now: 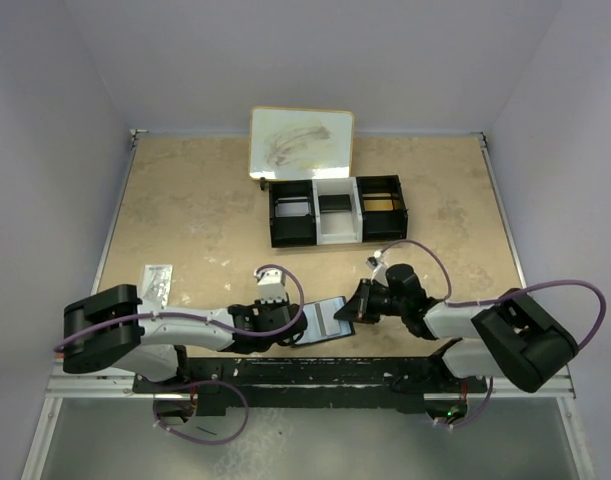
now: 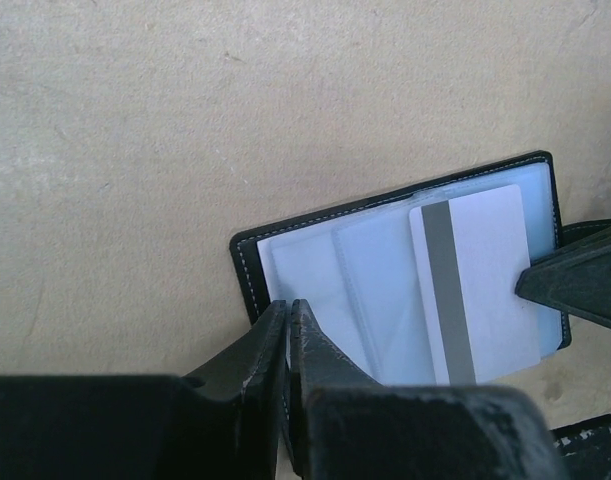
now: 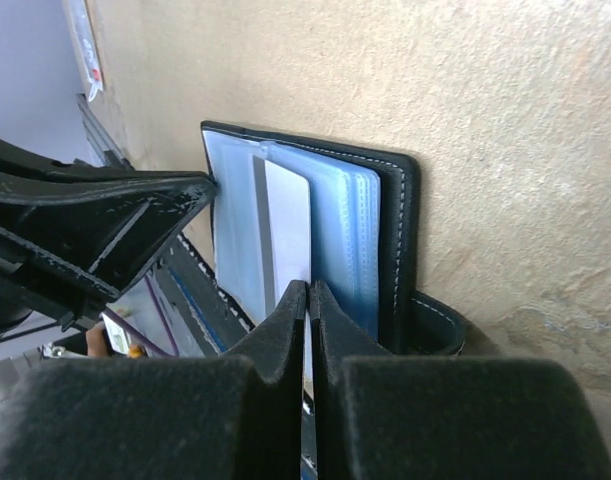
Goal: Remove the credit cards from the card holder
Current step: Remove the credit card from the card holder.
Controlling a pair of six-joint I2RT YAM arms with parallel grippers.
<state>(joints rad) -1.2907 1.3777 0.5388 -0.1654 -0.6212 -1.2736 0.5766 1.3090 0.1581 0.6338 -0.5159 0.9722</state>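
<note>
L gripper [image 2: 288, 312]: jaws closed to a slit, tips on left edge of card holder [image 2: 315, 270]; pinch or press, we cannot tell. Holder lies open on table [image 1: 185, 200], near edge. We judge credit card [image 2: 480, 280] thin, stiff, slick; R gripper [image 3: 308, 295] clamps its protruding end.

Free table [image 1: 315, 270] between tray [image 1: 290, 241], card holder [image 1: 330, 320]
</note>
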